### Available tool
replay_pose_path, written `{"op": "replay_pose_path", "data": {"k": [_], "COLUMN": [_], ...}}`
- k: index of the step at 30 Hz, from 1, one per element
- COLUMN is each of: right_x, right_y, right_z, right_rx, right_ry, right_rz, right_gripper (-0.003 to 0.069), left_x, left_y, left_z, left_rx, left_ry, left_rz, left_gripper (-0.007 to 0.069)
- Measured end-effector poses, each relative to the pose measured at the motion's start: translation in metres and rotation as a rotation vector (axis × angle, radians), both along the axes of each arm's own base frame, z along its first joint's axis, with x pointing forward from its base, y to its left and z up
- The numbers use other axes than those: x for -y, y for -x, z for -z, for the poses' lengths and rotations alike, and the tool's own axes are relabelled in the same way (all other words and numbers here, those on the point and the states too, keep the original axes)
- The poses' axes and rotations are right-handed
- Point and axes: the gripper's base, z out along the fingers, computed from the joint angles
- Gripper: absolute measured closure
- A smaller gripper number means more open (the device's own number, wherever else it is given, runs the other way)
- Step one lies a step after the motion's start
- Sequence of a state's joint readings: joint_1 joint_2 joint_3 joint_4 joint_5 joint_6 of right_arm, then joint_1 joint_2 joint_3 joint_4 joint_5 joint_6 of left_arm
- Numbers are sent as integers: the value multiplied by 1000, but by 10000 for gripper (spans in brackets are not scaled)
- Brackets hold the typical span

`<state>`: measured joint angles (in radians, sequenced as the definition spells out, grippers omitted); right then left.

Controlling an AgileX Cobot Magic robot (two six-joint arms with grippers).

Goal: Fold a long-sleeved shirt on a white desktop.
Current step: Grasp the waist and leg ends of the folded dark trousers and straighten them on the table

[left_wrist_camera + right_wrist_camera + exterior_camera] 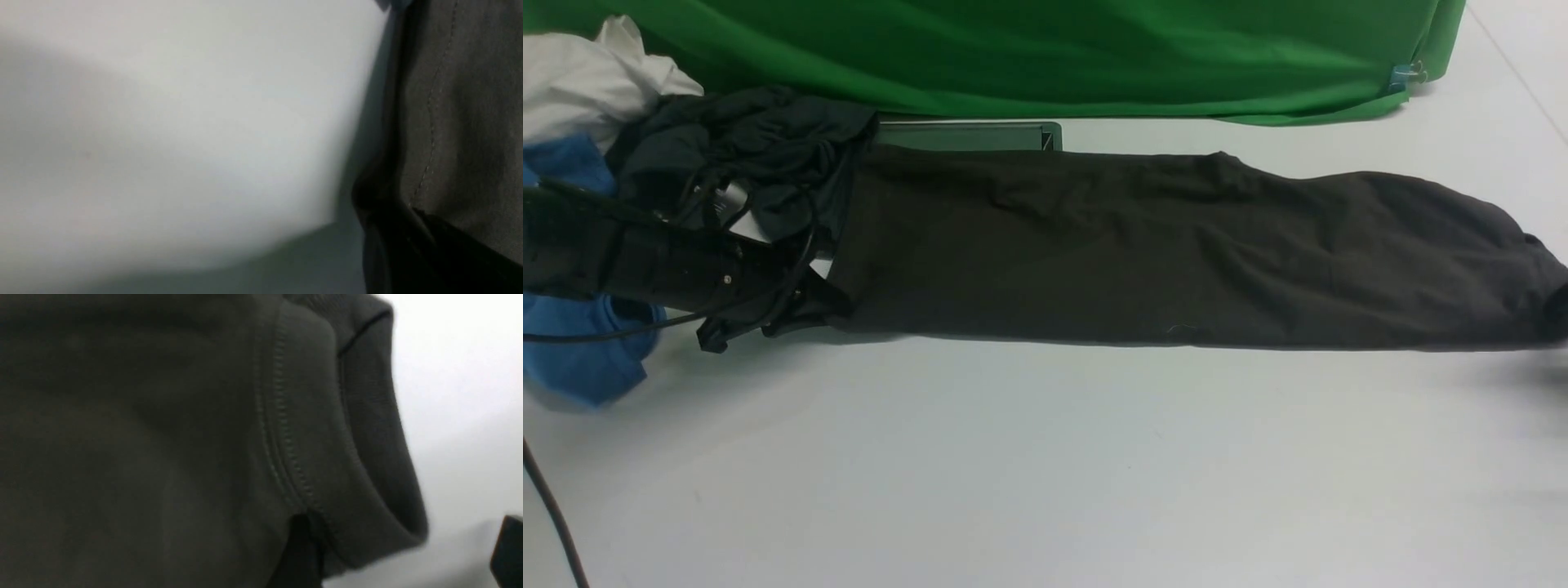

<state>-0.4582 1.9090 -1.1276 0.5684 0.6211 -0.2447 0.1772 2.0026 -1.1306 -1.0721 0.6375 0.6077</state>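
The long-sleeved shirt (1176,253), dark charcoal-brown, lies as one long flat strip across the white desktop (1045,474), print side hidden. My left gripper (827,304) sits at the strip's near left corner. In the left wrist view its dark fingers (392,245) are together on the stitched hem (441,122), so it is shut on the shirt. In the right wrist view my right gripper (404,555) is open at the strip's right end. One finger (302,555) lies against the fabric beside a ribbed band (327,437). The other finger (508,551) is over bare desktop.
A heap of other clothes lies at the far left behind my left arm: white (580,82), blue (580,359) and dark teal-grey (743,147). The green cloth backdrop (1045,49) hangs along the back, with a green-framed tray (968,135) just before it. A black cable (547,506) crosses the near left corner.
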Motion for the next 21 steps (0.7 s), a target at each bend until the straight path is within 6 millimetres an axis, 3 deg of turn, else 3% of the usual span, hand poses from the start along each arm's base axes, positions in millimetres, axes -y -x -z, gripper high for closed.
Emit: {"op": "replay_pose_path", "data": {"k": [3, 6, 8, 10, 11, 12, 16, 21], "right_x": [0, -4, -7, -9, -10, -10, -11, -8], "right_y": [-4, -9, -11, -12, -12, -12, -10, 3], "right_z": [3, 7, 9, 11, 11, 12, 10, -10], "right_rx": [20, 39, 44, 39, 38, 35, 29, 10], "right_ry": [-4, -8, -3, -10, -12, -17, -25, 4], "right_rz": [4, -10, -27, -35, -36, -40, -68, -129], "right_gripper": [78, 157, 272, 471, 487, 564, 592, 592], "left_x": [0, 0, -1, -1, -1, -1, -2, -1], "left_y": [0, 0, 0, 0, 0, 1, 4, 22], "left_z": [0, 0, 0, 0, -1, -2, -9, -26], "left_rx": [5, 9, 9, 11, 11, 14, 25, 3], "left_ry": [-7, -15, -17, -22, -24, -34, -84, -127], "left_rz": [7, 13, 16, 21, 23, 33, 80, 132], "left_gripper": [583, 583, 583, 583, 583, 583, 583, 583]}}
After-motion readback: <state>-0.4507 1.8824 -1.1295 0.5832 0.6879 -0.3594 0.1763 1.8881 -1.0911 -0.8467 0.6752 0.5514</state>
